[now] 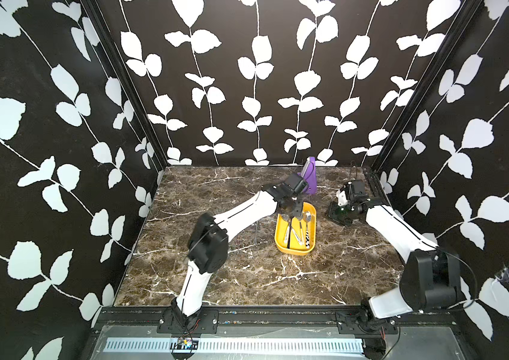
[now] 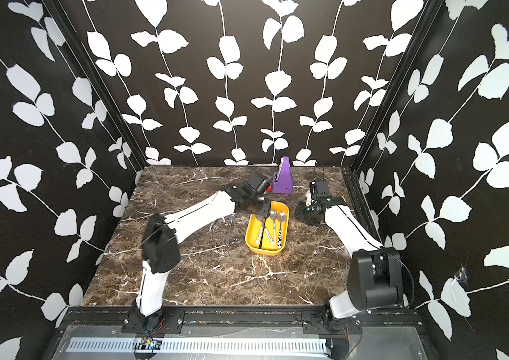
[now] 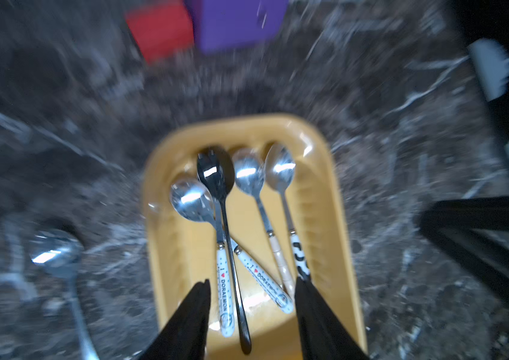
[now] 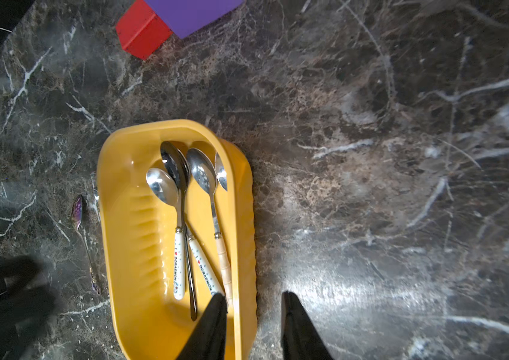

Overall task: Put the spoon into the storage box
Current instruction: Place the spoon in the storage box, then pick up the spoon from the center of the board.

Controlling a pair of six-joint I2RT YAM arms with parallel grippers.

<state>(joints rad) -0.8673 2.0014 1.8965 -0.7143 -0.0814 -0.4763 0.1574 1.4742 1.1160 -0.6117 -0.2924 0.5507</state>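
Black leaf-print walls [image 1: 231, 93] enclose a brown marble tabletop [image 1: 231, 280], where one loose spoon [image 4: 77, 210] lies just left of the yellow storage box [image 1: 294, 250]. The left gripper [image 3: 252, 282] hangs spread over the box, the black spoon [image 3: 227, 240] inside it; rightward, the right gripper [image 4: 253, 295] hovers parted, empty.

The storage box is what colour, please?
The storage box is bright yellow, clearest in the right wrist view.

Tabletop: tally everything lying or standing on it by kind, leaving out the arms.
Spoons in the storage box: 5
Loose spoon on the table: 1
Storage box: 1
Red block: 1
Purple stand: 1
Small purple item: 1
Total: 10
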